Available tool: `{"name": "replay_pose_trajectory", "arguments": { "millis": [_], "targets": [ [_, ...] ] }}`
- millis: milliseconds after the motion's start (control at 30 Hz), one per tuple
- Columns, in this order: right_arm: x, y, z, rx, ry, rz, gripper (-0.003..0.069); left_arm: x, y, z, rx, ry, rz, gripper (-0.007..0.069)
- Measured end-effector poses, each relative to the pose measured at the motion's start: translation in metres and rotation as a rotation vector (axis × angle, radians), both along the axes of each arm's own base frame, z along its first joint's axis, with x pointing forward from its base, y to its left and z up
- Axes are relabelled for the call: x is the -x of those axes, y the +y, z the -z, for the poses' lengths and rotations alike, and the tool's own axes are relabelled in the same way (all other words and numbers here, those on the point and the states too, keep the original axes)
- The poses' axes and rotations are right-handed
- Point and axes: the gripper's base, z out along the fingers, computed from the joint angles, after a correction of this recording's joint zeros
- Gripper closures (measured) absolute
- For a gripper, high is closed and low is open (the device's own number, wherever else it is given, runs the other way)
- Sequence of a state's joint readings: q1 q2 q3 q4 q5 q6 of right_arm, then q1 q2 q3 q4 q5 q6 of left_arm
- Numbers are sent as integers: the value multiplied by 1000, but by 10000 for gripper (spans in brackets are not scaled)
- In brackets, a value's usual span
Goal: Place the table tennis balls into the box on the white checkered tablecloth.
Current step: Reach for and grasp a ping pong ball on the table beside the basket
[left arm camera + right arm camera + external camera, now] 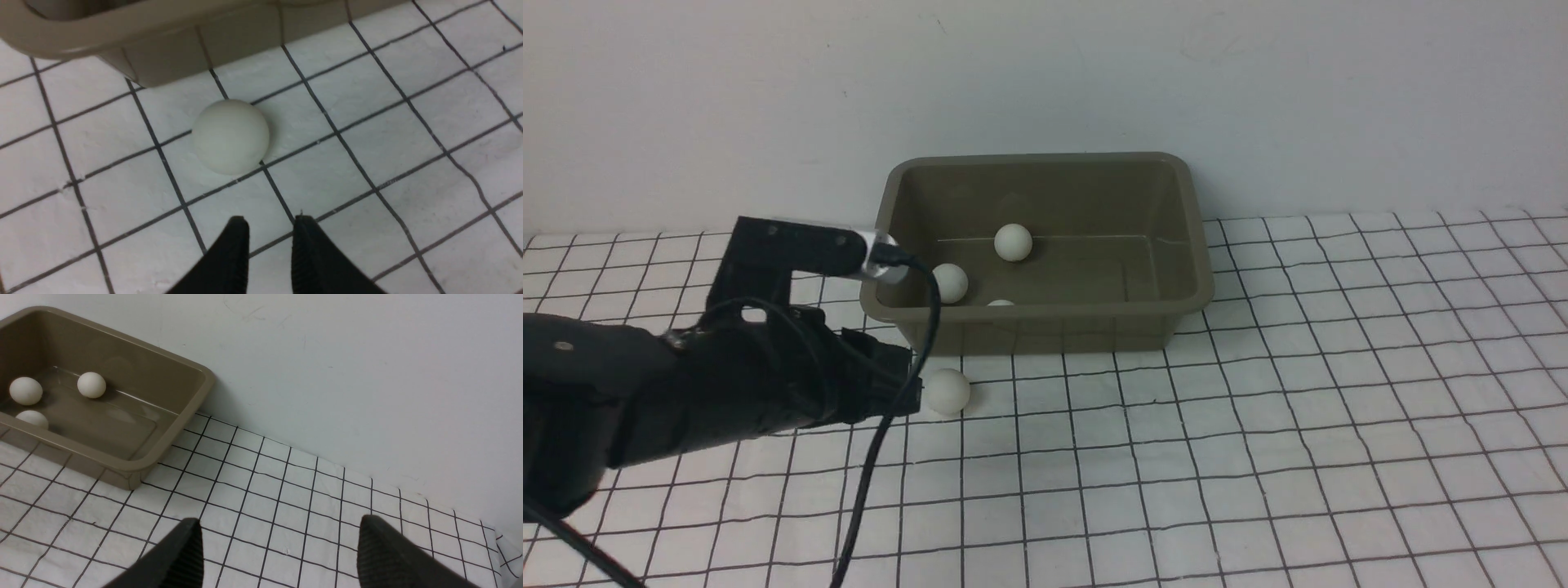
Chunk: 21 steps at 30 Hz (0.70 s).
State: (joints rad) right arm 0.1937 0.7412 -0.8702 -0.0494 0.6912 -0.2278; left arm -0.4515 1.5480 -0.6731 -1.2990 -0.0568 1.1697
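An olive-grey box (1045, 314) stands on the white checked cloth (1258, 408) at the far side, slightly left of centre, with its far rim close to the pale wall (1045, 82). Three white balls lie inside it, all in its left half. One ball (1013, 242) is by the box's far wall. A second (949, 282) is nearer and further left, by the left wall. A third (1001, 303) is mostly hidden behind the near rim in the front view. The fourth ball (948, 391) lies outside on the cloth, just in front of the box's near left corner, near it but not touching.

The left arm (686, 384) reaches in low from the near left, with a black camera block (784, 245) mounted above its wrist. The left jaws point at the fourth ball from its left side. In the left wrist view they stand a little apart, the gap narrower than the ball, with nothing between them and the ball lying free just ahead. From the front their tip is right beside the ball; I cannot tell whether it touches.

The right arm is outside the front view. Its wrist view shows the right jaws spread wide and empty, over the cloth to the right of the box and well apart from it.
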Motion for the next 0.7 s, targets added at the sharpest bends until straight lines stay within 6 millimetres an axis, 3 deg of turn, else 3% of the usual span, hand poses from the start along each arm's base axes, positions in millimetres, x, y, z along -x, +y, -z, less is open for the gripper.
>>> {"name": "replay_pose_trajectory", "arguments": {
  "millis": [333, 700],
  "targets": [
    [0, 0, 0, 0, 0, 0, 197, 0, -3, 7, -14, 22, 21, 424],
    [0, 0, 0, 0, 0, 0, 197, -4, -7, 1, 7, 11, 36, 186]
  ]
}}
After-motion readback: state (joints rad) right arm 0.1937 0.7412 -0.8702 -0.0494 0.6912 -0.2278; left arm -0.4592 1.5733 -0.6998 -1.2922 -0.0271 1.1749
